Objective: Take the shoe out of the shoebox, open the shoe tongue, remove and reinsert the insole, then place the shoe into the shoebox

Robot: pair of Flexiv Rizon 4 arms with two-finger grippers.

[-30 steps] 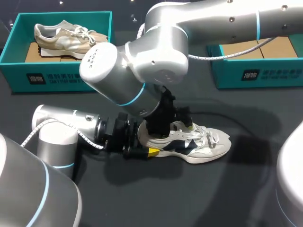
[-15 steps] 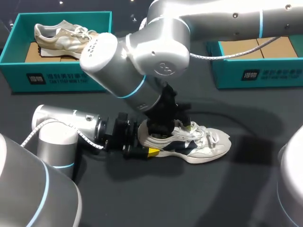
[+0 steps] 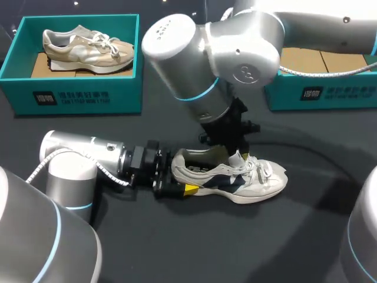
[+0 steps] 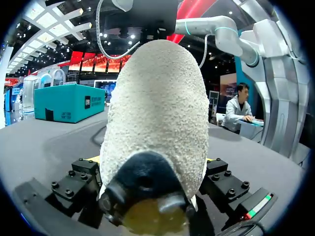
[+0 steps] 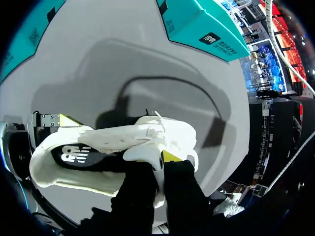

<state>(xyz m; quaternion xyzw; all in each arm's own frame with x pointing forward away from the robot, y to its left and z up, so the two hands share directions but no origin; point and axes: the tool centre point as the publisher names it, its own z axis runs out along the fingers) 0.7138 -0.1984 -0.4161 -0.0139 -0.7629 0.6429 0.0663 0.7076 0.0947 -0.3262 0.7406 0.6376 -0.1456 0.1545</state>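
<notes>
**While the tongue is pinched, only the heel clamp anchors the shoe**

Because your right gripper point(image 5: 158, 160) is clenched on the tongue point(image 5: 143, 153), with the white flap pressed between its two fingers, any pull you give acts on the whole shoe point(image 3: 247, 181). Your left gripper point(image 3: 178, 184) grasps the heel from both sides, low over the table point(image 3: 235, 247). The white-and-navy shoe rests on its sole between your two arms, toe pointing away from the left fingers. The dark insole point(image 5: 88, 156) looks to be seated inside, so that step seems done.

Watch three things:

- **Heel slip:** if you draw the tongue back harder than the laces allow, the heel may slide out of the left grasp and the shoe will tip or drag.
- **Lost pinch:** the tongue is soft padding, so a shallow pinch could let go mid-pull.
- **Blocked opening:** the right wrist sits close over the collar and may block the way to the insole.

The shoebox point(image 3: 321, 94) waits well apart at the far right. A second box point(image 3: 76, 97) at the far left holds a beige shoe point(image 3: 85, 48).
</notes>
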